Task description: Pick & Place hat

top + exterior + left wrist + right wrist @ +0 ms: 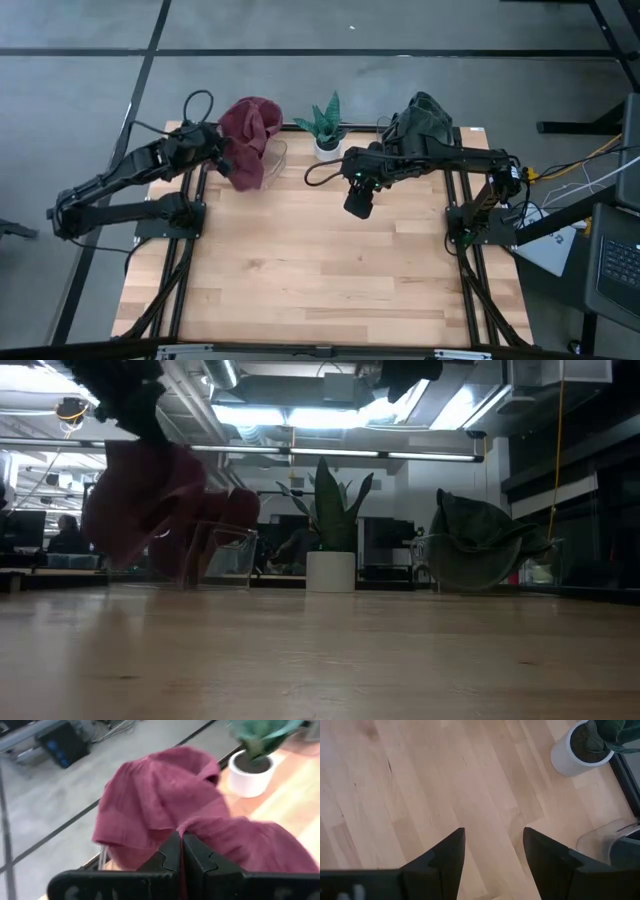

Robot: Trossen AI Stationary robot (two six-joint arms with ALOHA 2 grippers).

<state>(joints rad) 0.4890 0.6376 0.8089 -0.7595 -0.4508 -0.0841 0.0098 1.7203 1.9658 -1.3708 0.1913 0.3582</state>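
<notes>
Left gripper (181, 851) is pinched tight on the red hat (248, 135), the cloth hanging off its tips above a clear stand (222, 556) — thin grip, it could slip or snag there. Right gripper (492, 852) waits mid-table, fingers apart.

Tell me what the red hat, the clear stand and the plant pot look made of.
Red hat: soft matte fabric, likely cotton; it folds and droops where the left tool pinches it. Clear stand: see-through, glossy, probably acrylic or plastic. Pot: smooth white, ceramic or plastic; cannot tell which.
</notes>
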